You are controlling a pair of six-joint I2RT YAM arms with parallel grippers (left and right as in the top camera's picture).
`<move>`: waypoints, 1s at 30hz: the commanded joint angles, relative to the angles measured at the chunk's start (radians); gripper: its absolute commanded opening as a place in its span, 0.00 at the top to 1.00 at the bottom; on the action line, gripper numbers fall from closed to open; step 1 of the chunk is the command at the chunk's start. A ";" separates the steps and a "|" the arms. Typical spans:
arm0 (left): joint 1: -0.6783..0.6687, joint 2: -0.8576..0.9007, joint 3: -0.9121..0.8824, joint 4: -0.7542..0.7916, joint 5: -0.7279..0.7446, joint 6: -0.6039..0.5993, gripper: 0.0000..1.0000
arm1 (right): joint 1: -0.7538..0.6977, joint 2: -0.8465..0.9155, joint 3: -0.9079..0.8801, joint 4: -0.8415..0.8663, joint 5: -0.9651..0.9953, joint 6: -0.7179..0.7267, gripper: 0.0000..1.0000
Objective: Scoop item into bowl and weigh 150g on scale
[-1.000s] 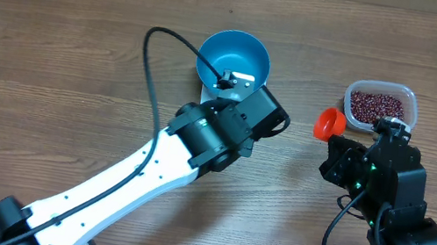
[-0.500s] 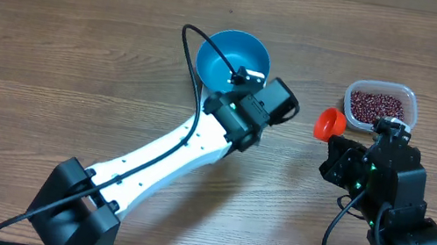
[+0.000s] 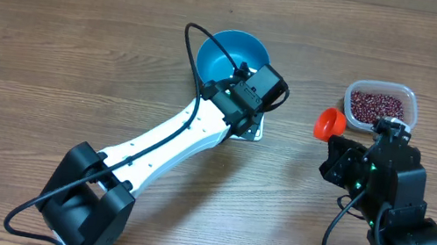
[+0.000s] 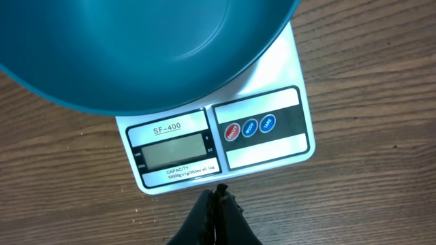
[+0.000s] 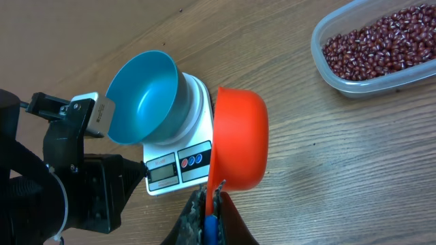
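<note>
Maroon beans [image 5: 381, 51], upper right: loose, light, roll freely; probably best scooped. Right gripper [image 5: 212, 201] clamps orange scoop [image 5: 238, 139] handle; left gripper [image 4: 216, 206] closed, empty.

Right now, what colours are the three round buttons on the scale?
One red, two blue buttons on the scale; clearest in the left wrist view.
</note>
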 commanded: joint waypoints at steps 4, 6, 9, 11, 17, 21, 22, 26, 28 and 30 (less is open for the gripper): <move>-0.002 0.054 -0.008 0.014 0.014 0.056 0.95 | -0.002 -0.009 0.040 0.004 -0.001 -0.001 0.96; -0.002 0.079 -0.008 0.019 0.014 0.056 0.96 | -0.002 -0.009 0.040 0.004 -0.001 -0.001 0.96; -0.002 0.108 -0.008 0.030 0.016 0.056 0.96 | -0.002 -0.009 0.040 0.005 -0.001 -0.001 0.96; -0.002 0.151 -0.008 0.050 0.038 0.056 0.96 | -0.002 -0.009 0.039 0.007 -0.001 -0.001 0.96; -0.002 0.234 -0.008 0.105 0.039 0.056 0.96 | -0.002 0.018 0.039 0.012 -0.001 -0.001 0.96; -0.001 0.252 -0.008 0.120 0.037 0.056 0.96 | -0.002 0.048 0.039 0.018 -0.001 0.000 0.96; -0.001 0.252 -0.008 0.123 0.033 0.056 0.96 | -0.002 0.053 0.039 0.019 -0.001 0.000 0.96; 0.000 0.252 -0.008 0.127 0.023 0.056 0.96 | -0.002 0.069 0.039 0.021 -0.001 -0.001 0.96; 0.000 0.252 -0.008 0.127 0.024 0.056 0.96 | -0.002 0.069 0.039 0.022 -0.001 0.000 0.96; 0.000 0.252 -0.008 0.126 0.024 0.056 0.96 | -0.002 0.069 0.039 0.021 -0.001 0.000 0.96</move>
